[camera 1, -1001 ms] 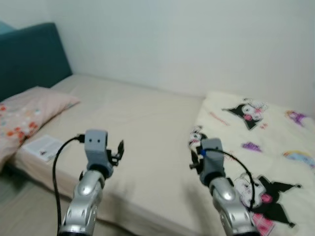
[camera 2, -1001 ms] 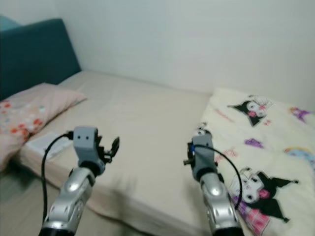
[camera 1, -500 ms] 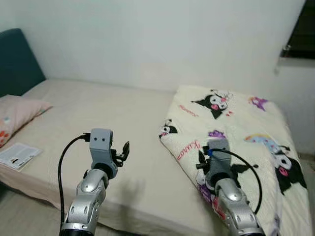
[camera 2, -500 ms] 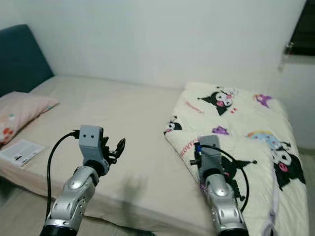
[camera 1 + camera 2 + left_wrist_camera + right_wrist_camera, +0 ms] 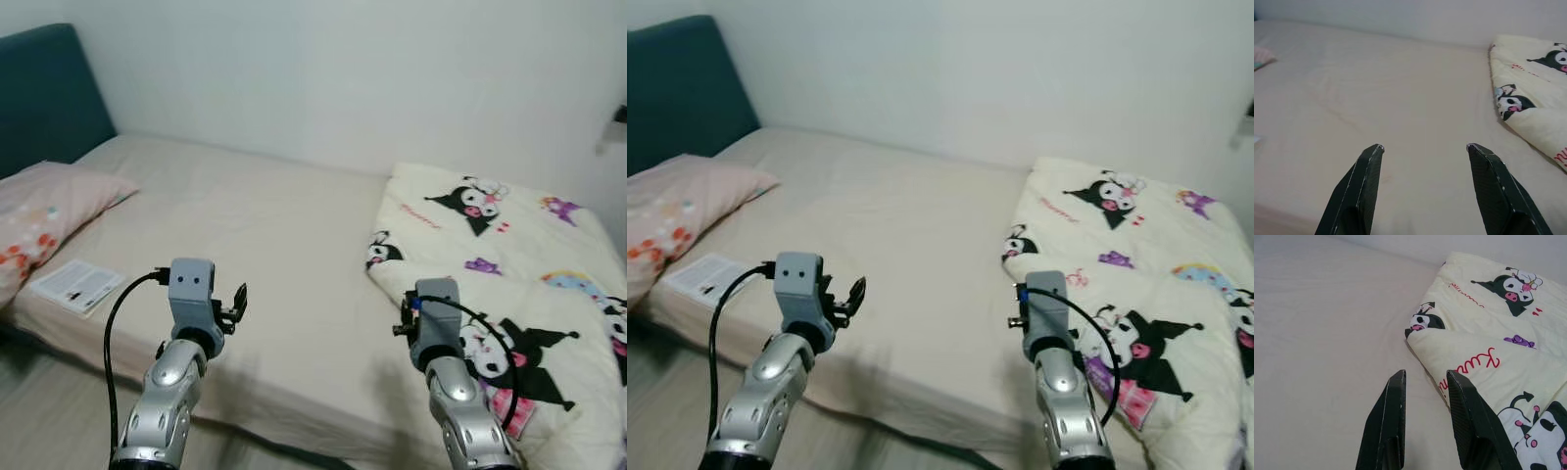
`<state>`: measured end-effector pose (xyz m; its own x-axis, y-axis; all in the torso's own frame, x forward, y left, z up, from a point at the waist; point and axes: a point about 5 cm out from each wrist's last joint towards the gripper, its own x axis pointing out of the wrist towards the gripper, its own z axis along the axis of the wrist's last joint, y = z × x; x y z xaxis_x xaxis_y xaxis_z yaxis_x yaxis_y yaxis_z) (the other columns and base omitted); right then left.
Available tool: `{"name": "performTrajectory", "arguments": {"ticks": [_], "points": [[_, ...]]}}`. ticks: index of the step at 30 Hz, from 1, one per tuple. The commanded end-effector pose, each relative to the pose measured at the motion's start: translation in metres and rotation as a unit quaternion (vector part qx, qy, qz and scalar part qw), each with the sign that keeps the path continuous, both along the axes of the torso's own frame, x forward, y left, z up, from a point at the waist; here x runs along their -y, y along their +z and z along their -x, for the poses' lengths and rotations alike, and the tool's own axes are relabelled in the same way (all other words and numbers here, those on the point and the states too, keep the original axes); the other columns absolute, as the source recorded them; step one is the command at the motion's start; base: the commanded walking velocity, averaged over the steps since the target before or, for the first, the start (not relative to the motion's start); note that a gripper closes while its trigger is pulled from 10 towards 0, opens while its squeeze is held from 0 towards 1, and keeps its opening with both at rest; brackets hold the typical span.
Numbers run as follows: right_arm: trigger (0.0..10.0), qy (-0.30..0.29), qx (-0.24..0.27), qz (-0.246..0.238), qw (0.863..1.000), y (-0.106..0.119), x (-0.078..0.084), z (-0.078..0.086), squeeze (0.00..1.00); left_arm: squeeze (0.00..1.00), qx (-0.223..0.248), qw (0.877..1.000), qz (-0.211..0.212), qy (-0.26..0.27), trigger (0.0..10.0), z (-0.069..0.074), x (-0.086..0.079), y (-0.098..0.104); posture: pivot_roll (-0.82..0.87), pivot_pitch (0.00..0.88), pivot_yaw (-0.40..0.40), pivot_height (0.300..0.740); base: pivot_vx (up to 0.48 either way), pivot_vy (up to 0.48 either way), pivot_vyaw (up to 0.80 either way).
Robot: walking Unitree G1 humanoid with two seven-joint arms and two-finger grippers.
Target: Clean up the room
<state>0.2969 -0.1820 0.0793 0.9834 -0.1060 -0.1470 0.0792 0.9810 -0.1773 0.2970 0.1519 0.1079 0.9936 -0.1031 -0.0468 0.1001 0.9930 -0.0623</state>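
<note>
A bed with a bare beige sheet lies in front of me. A cream blanket printed with black cartoon figures is folded over its right side. My left gripper hovers low over the sheet near the bed's front edge. It is open wide with nothing between its fingers. My right gripper is held above the blanket's folded left edge. Its fingers are only narrowly apart and hold nothing.
A pink flowered pillow lies at the bed's left end below a teal headboard. A white leaflet rests on the sheet beside the pillow. A white wall runs behind the bed. Floor shows at lower left.
The whole picture swung right and then back left, so the camera turned. Both arms keep the same raised pose and the fingers have not changed.
</note>
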Motion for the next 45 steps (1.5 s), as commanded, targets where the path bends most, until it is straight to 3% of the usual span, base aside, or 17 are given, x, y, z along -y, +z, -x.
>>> {"name": "performTrajectory", "arguments": {"ticks": [1, 9, 21, 45], "points": [[10.0, -0.018, -0.014, 0.002, 1.0, -0.005, 0.008, 0.002, 0.0, 0.0, -0.01, 1.0, -0.009, -0.002, 10.0, 0.001, -0.002, -0.006, 0.04, 0.014, 0.02, 0.725, 0.0, 0.0, 0.0], [10.0, -0.045, -0.02, -0.008, 0.999, -0.008, 0.02, 0.002, 0.0, 0.0, -0.02, 0.999, -0.012, -0.026, 10.0, -0.004, 0.012, -0.012, 0.01, 0.013, 0.045, 0.725, 0.0, 0.0, 0.0], [10.0, -0.062, -0.022, -0.019, 0.998, -0.009, 0.019, 0.008, 0.0, 0.0, -0.01, 0.998, -0.025, -0.06, 10.0, -0.007, 0.022, -0.009, -0.02, 0.025, 0.069, 0.725, 0.0, 0.0, 0.0], [10.0, -0.073, -0.026, -0.026, 0.997, -0.008, 0.023, 0.016, 0.0, 0.0, -0.028, 0.997, 0.004, -0.066, 10.0, -0.011, 0.029, -0.014, -0.05, 0.024, 0.071, 0.725, 0.0, -0.44, 0.0]]}}
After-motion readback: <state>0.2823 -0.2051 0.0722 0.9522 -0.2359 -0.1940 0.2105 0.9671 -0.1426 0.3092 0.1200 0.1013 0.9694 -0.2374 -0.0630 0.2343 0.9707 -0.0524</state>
